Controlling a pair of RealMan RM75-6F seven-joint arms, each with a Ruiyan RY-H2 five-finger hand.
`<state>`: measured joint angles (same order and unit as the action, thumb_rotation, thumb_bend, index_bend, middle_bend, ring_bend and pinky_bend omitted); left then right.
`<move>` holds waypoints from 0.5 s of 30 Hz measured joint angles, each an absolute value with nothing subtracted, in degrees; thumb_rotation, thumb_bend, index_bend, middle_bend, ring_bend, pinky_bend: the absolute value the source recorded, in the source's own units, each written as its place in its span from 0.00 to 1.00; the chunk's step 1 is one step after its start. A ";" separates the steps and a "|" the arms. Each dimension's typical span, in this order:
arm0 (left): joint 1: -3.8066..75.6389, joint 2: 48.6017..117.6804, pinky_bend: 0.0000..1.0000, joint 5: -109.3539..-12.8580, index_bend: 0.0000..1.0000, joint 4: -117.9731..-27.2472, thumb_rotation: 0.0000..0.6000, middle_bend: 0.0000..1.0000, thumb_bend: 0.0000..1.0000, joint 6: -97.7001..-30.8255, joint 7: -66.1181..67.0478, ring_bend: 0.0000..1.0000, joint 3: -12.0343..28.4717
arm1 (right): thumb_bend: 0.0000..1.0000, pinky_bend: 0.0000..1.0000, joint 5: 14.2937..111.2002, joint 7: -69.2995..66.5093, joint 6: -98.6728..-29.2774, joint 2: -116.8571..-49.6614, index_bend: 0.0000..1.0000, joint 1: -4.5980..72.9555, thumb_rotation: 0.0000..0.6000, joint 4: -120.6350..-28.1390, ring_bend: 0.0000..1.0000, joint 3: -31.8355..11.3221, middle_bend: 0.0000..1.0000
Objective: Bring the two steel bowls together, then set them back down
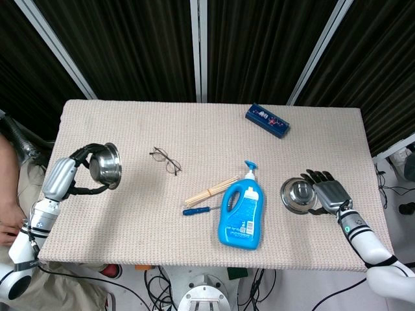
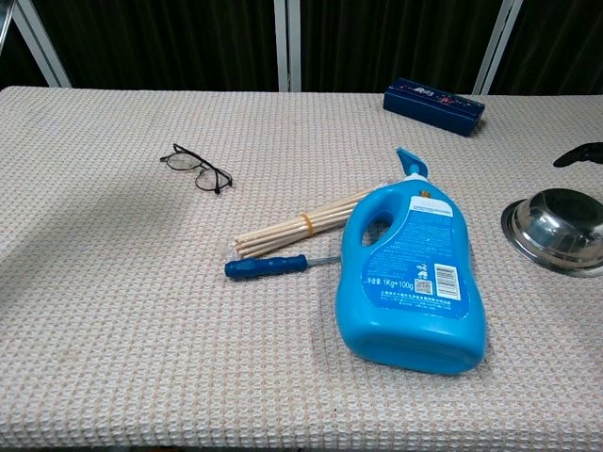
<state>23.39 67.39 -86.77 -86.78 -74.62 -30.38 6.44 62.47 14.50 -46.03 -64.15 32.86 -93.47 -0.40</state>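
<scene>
On the big blue plastic detergent bottle (image 2: 409, 282) lying flat at the table's centre, we read "1KG+100g" on its blue label beside a barcode and a QR code; the smaller print is too fine for us. The dark blue rectangular box (image 2: 434, 100) at one o'clock from the bottle carries pale lettering we cannot make out.

Our left hand (image 1: 83, 170) grasps one round steel bowl (image 1: 106, 163) at the table's nine o'clock edge, black fingers wrapped around its rim, the bowl tipped on its side so its hollow faces the centre. It is held clear of the cloth. The second steel bowl (image 2: 558, 229) sits upside down at three o'clock of the bottle; our right hand (image 1: 330, 191) is against its outer rim with fingers spread, and we cannot tell if it truly clamps the bowl or merely touches it.

At nine o'clock of the bottle lie a bundle of pale wooden sticks (image 2: 299, 227) banded together and a blue-handled screwdriver (image 2: 267, 267) just below them. Thin wire-framed glasses (image 2: 197, 169) rest at ten o'clock.

The table (image 2: 113, 358) wears a beige waffle-weave cloth. Behind it hang dark ribbed panels (image 1: 259, 45) split by pale metal posts (image 1: 199, 45); cables (image 1: 162, 282) trail on the floor below
</scene>
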 measured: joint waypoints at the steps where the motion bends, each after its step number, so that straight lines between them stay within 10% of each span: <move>1: 23.41 67.38 0.48 -86.77 0.44 -86.68 1.00 0.41 0.15 -74.57 -30.44 0.32 6.42 | 0.17 0.00 62.38 14.73 -45.92 -64.37 0.00 32.95 1.00 -93.29 0.00 -0.34 0.00; 15: 23.42 67.04 0.48 -86.82 0.45 -87.00 1.00 0.41 0.15 -74.85 -30.69 0.32 6.65 | 0.17 0.00 59.02 18.89 -44.18 -65.98 0.00 34.92 1.00 -92.89 0.00 0.15 0.01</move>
<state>23.42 67.04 -86.82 -87.00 -74.85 -30.69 6.65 59.02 18.89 -44.18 -65.98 34.92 -92.89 0.15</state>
